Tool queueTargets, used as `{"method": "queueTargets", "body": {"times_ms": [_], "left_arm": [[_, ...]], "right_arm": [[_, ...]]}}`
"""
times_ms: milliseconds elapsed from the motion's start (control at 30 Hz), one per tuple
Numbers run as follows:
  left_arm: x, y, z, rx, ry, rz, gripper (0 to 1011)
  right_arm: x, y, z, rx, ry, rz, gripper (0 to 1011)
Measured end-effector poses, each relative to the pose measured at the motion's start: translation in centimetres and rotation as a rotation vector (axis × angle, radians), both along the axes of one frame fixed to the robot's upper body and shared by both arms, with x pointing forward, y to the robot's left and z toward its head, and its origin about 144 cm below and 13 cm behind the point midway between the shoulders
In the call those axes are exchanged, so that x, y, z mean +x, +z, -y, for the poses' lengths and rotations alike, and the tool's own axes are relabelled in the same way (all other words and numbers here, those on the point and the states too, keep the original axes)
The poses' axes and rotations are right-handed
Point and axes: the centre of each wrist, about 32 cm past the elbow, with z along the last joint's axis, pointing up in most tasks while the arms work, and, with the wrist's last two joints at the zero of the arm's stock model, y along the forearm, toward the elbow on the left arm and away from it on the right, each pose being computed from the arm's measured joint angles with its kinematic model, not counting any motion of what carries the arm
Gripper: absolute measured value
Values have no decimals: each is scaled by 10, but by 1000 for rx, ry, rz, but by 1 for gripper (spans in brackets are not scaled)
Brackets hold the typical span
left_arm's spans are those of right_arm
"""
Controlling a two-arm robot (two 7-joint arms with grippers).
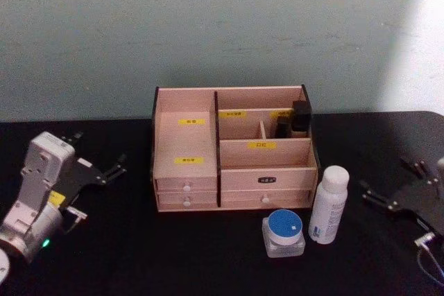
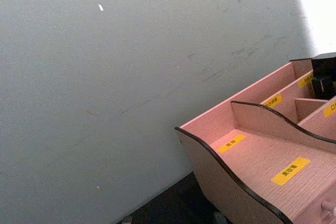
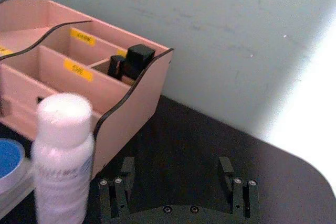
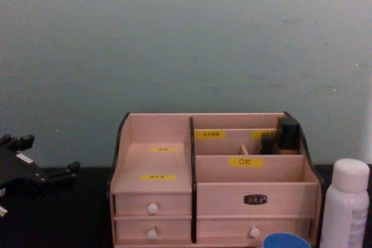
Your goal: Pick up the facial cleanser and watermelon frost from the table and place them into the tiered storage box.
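The facial cleanser (image 1: 328,204), a tall white bottle, stands on the black table just right of the tiered storage box's (image 1: 187,150) front corner. The watermelon frost (image 1: 284,233), a squat blue-lidded jar, sits to the bottle's left, in front of the box's drawers. My right gripper (image 1: 392,181) hovers open to the right of the bottle, apart from it. The right wrist view shows its fingers (image 3: 118,184) spread, with the bottle (image 3: 63,156) and jar lid (image 3: 8,158) to the left of them. At the table's left my left gripper (image 1: 97,154) stays open, clear of the box.
Dark small items (image 1: 300,119) stand in the box's rear right compartment. The other stepped compartments (image 2: 262,156) hold nothing. A grey-green wall rises close behind the box. Black tabletop lies open on both sides of the box.
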Motion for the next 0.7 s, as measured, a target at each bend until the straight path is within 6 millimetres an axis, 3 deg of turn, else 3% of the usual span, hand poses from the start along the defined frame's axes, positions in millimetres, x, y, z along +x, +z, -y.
{"method": "queueTargets", "body": {"times_ms": [400,700], "left_arm": [[0,0,0,0,0,0,1001],[0,0,0,0,0,0,1002]], "right_arm": [[-37,14,18,20,74,-110,1002],[-46,27,20,88,172,-204,1002]]}}
